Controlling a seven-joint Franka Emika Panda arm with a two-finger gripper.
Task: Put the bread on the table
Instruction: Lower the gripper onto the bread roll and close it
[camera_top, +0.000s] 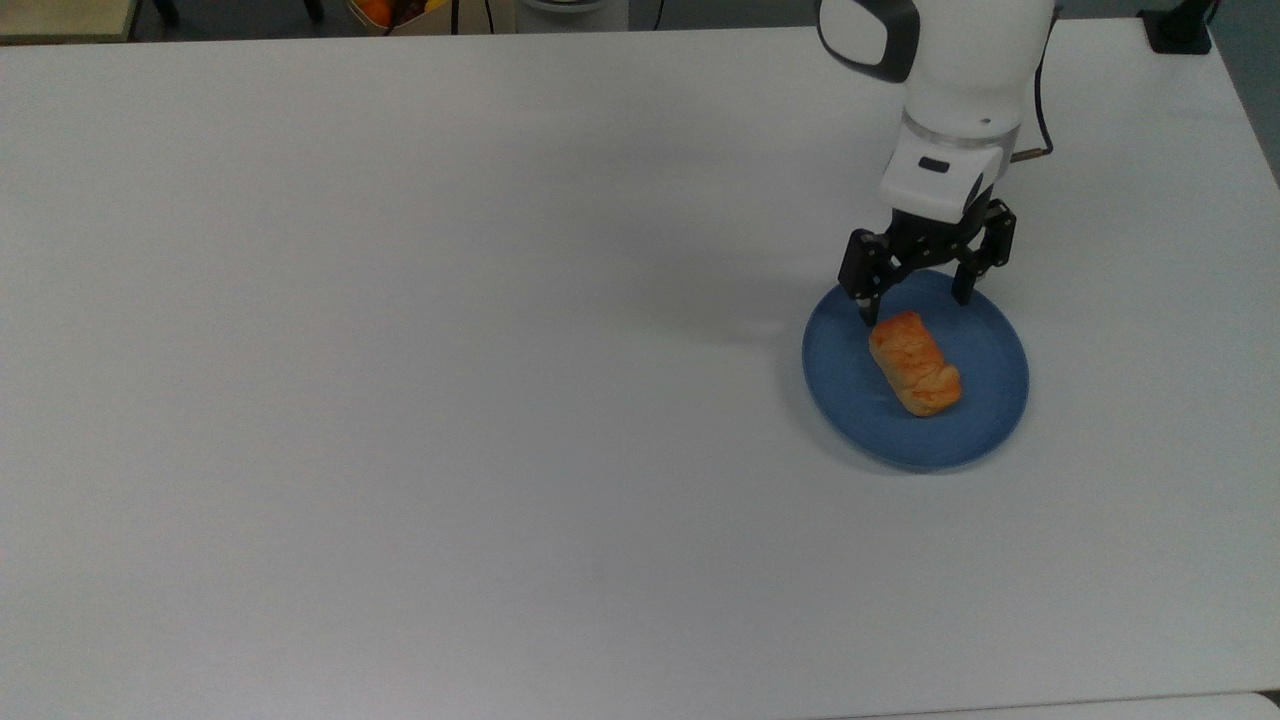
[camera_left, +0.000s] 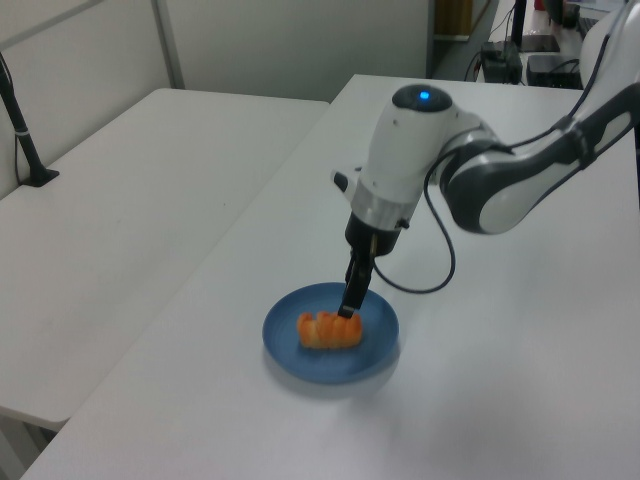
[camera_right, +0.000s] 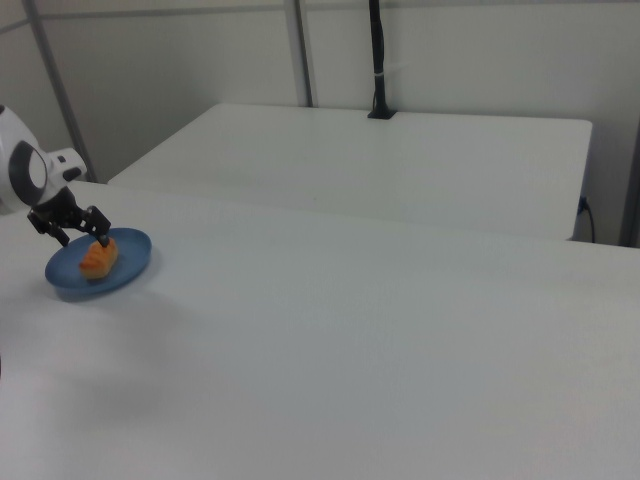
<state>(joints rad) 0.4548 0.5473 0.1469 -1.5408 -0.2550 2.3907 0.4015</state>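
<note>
The gripper hangs over the far rim of the blue plate with its fingers spread apart, and the bread lies on the plate just below it, one end between the fingertips. Broad bare tabletop stretches off toward the top view's left. In the left view the fingers line up, hiding the gap.

The big white table is lying bare all around the blue plate, so a gripper could be moving in from any side. The bread is sitting in the middle of the plate. The gripper is hanging spread wide over the roll's far end, blocking that way.
</note>
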